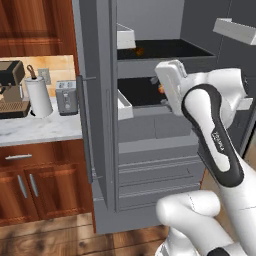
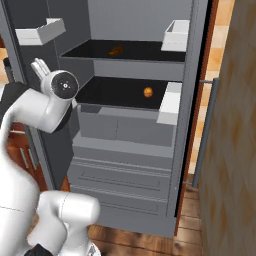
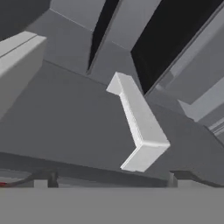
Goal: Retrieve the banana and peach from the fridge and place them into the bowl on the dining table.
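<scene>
The white arm [image 1: 215, 135] looms closest, its fingers [image 3: 109, 180] spread wide and holding nothing, aimed at a white door bin [image 3: 139, 127] inside the open fridge [image 2: 125, 150]. Beyond them, the round orange peach [image 2: 148, 92] sits on the lower dark shelf: probably light, soft, best pinched gently across its middle. The slim brownish banana [image 2: 116, 50] lies on the shelf above.

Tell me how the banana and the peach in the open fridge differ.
The banana lies on the upper dark shelf; the peach sits on the shelf below. The banana is slim and elongated; the peach is round like a ball. The banana looks dull brownish-orange; the peach is a brighter orange. Both are small, loose on the fridge shelves, and untouched by the gripper.
</scene>
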Motion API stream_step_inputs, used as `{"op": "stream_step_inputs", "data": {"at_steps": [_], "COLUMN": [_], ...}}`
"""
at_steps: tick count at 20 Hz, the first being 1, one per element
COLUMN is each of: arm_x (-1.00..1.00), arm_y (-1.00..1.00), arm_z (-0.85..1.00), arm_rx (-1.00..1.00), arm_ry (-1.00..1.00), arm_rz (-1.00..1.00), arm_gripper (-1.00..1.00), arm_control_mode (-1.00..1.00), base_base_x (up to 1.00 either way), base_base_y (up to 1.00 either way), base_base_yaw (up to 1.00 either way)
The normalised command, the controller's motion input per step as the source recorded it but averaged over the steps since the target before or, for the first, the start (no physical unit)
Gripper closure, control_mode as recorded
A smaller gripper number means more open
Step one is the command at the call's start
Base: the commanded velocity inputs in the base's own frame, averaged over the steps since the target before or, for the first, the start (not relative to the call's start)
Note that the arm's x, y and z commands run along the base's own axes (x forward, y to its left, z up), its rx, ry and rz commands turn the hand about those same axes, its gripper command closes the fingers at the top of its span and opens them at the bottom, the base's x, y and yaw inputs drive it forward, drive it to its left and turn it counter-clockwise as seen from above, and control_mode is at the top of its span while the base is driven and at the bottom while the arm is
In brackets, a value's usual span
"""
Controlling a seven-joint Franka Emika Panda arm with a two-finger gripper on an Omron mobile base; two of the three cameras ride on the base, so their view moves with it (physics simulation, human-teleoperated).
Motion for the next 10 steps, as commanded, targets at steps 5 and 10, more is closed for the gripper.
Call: {"op": "stream_step_inputs", "data": {"at_steps": [5,10], "arm_x": [-0.58,-0.54], "arm_y": [-0.75,-0.51], "arm_z": [0.0,0.0], "arm_rx": [-0.23,-0.37], "arm_ry": [-0.15,-0.09], "arm_rz": [-0.06,0.0], "arm_gripper": [-1.0,-1.0], "arm_control_mode": [-1.0,-1.0], "base_base_x": [0.0,0.0], "base_base_y": [0.0,0.0], "base_base_yaw": [0.0,0.0]}}
